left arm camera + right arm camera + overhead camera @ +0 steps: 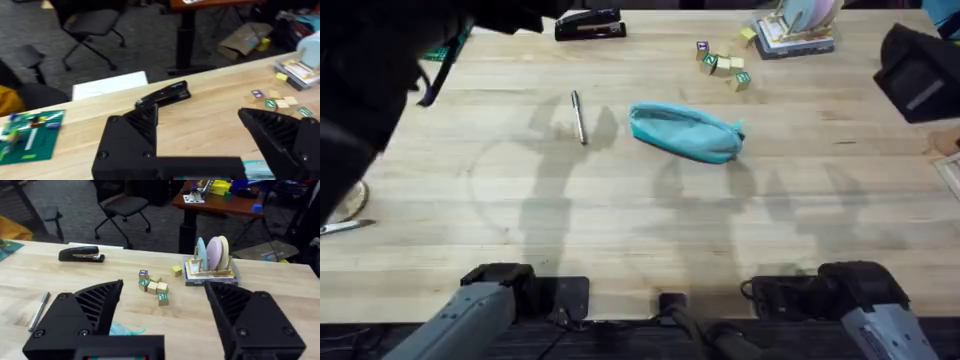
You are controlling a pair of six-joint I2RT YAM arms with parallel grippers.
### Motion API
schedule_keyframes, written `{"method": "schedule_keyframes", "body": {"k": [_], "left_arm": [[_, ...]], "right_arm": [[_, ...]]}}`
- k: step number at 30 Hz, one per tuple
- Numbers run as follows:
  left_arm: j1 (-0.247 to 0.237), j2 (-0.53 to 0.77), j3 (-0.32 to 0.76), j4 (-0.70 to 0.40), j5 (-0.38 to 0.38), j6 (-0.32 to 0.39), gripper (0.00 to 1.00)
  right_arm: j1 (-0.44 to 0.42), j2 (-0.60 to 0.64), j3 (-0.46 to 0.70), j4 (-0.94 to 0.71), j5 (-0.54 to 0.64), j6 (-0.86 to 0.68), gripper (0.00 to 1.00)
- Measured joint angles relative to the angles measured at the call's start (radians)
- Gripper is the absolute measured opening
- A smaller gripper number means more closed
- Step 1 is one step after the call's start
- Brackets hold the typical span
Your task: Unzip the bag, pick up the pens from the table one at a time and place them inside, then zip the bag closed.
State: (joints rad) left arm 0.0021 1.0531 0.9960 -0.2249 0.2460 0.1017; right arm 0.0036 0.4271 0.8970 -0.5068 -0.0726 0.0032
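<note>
While both arms are hanging raised above the table point(620, 230), the task's things are lying untouched on the wood.

Bag: the teal bag point(685, 131) is lying on its side near the middle of the table, its long axis running left to right and tilted slightly. In the right wrist view a teal edge of it point(125, 328) is peeking out just past that gripper's left finger. Whether the zipper is open or closed cannot be told.

Pen: the silver pen point(578, 116) is lying flat just to the left of the bag, apart from it, pointing roughly away from the arm bases. It is also showing in the right wrist view point(39, 311).

Left gripper: the left gripper point(210, 132) is hanging with its black fingers point(132, 135) spread wide, holding nothing.

Right gripper: the right gripper point(160, 312) is sitting with its fingers point(245, 317) spread wide too, nothing between them.

Stapler: a black stapler point(590, 25) is resting at the far edge, beyond the pen.

Blocks: small lettered blocks point(722, 64) are sitting scattered beyond the bag, toward the far right.

Rack: a holder with pastel discs point(212, 260) is standing just behind the blocks.
</note>
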Motion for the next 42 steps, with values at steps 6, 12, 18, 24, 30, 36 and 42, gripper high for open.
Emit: {"method": "schedule_keyframes", "body": {"k": [6,12,18,24,30,36,42], "left_arm": [[-0.003,0.111,0.032,0.002,0.114,0.046,0.994],[-0.083,0.225,0.033,-0.027,0.257,0.263,0.994],[-0.156,0.285,0.033,-0.031,0.29,0.434,0.993],[-0.18,0.343,0.033,-0.026,0.297,0.618,0.994],[-0.179,0.348,0.033,-0.026,0.298,0.7,0.994],[-0.179,0.348,0.033,-0.067,0.317,0.797,0.994],[-0.179,0.348,0.033,-0.197,0.378,1.013,0.993]], "right_arm": [[0.0,0.0,0.0,0.0,-0.014,0.0,0.998],[0.0,0.0,0.0,0.0,-0.02,0.0,0.998],[0.0,0.0,0.0,0.0,-0.022,0.0,0.998],[0.0,0.0,0.0,0.0,-0.022,0.0,0.998],[0.0,0.0,0.0,0.0,-0.022,0.0,0.998],[0.0,0.0,0.0,0.0,-0.022,0.0,0.998],[0.0,0.0,0.0,0.0,-0.022,0.0,0.998]]}}
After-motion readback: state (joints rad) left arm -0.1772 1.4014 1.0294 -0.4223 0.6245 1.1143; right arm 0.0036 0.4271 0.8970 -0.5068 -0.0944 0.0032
